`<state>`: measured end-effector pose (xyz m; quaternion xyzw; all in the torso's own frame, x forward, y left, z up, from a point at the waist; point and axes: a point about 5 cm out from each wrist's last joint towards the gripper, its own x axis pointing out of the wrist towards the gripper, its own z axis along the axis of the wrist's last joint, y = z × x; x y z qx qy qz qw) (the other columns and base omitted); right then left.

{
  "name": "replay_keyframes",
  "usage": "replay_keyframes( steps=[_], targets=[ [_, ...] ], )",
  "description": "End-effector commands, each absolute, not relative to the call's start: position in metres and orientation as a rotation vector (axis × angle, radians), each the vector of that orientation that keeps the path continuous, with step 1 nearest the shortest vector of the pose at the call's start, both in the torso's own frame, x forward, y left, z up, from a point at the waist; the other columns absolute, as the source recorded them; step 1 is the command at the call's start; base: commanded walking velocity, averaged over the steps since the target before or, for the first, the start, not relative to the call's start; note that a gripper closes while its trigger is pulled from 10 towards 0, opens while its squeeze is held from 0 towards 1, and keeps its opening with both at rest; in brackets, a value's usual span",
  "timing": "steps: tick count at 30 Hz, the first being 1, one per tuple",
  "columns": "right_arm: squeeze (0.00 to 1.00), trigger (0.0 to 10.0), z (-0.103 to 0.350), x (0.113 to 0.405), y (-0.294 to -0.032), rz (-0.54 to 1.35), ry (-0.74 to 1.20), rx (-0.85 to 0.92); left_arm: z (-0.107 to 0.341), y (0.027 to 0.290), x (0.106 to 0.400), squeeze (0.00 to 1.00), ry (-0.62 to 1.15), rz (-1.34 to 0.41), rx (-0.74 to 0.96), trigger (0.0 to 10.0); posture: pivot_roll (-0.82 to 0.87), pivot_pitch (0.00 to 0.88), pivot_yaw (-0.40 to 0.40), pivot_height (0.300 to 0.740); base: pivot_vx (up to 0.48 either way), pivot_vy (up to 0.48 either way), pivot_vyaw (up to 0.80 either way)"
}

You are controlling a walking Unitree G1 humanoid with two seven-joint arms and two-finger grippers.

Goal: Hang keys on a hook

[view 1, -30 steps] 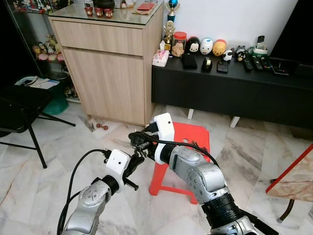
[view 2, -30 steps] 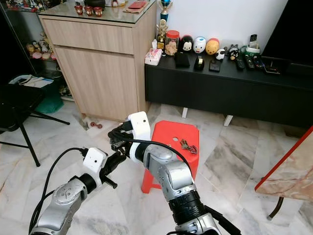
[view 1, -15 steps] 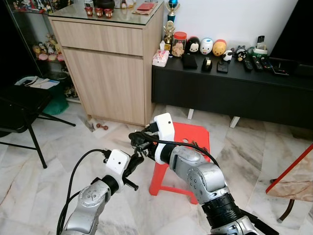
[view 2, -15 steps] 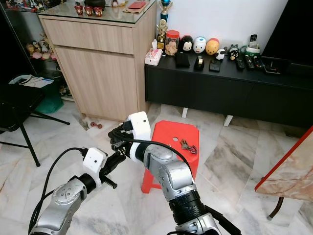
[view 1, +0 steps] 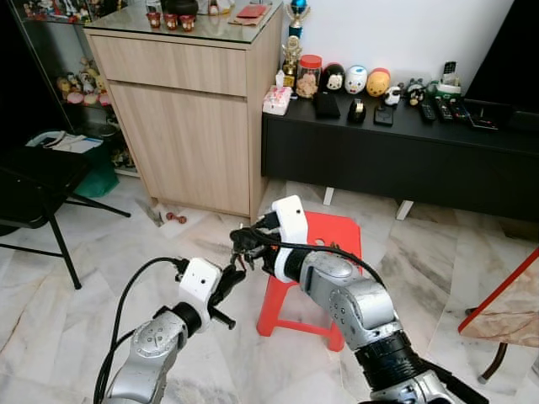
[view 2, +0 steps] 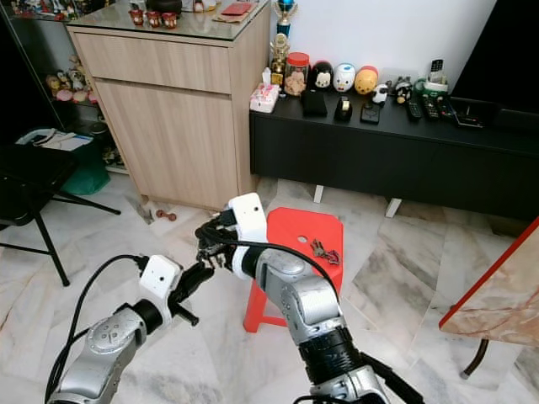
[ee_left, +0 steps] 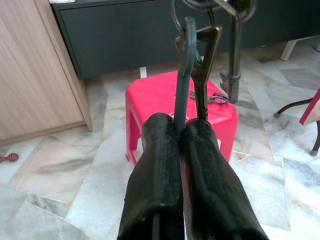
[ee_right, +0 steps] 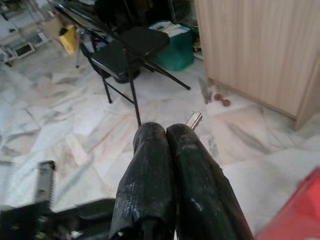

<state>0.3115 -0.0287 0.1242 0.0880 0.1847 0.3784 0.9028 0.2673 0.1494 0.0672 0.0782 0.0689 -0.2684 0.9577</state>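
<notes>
Both claws meet in the open air over pale marble floor, just left of the red plastic stool, with bare floor below and to the left of them. The left claw has its two black fingers pressed together around the lower ends of a dark green key and a bronze key, which rise to a metal ring near the top of its wrist view. The right claw is also pinched narrow, a small silver key tip poking out past its fingers. A second bunch of keys lies on the stool's seat, near its right edge. Ahead stands a tall light-wood cabinet with a glass top, and beside it a long low black TV console whose tabletop carries jars, figurines and remotes. A black folding chair stands off to the left, and the corner of a red-edged table juts in on the right.
</notes>
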Motion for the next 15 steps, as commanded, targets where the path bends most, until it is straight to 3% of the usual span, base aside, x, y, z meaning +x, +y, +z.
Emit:
replay_keyframes(
  steps=[1,4,15],
  targets=[
    [0.0,10.0,0.129,0.32,-0.042,0.727,0.35,0.157,0.064,0.152,0.263,0.0,0.166,-0.552,0.178,0.0,0.0,0.0,-0.076,0.74,0.0,0.0,0.0],
    [0.0,10.0,0.127,0.327,-0.059,0.682,0.354,0.124,0.063,0.153,0.262,0.0,0.172,-0.559,0.182,0.0,0.0,0.0,-0.076,0.74,0.0,0.0,0.0],
    [0.0,10.0,0.122,0.333,-0.08,0.628,0.367,0.079,0.064,0.153,0.261,0.0,0.177,-0.581,0.189,0.0,0.0,0.0,-0.071,0.74,0.0,0.0,0.0]
  ],
)
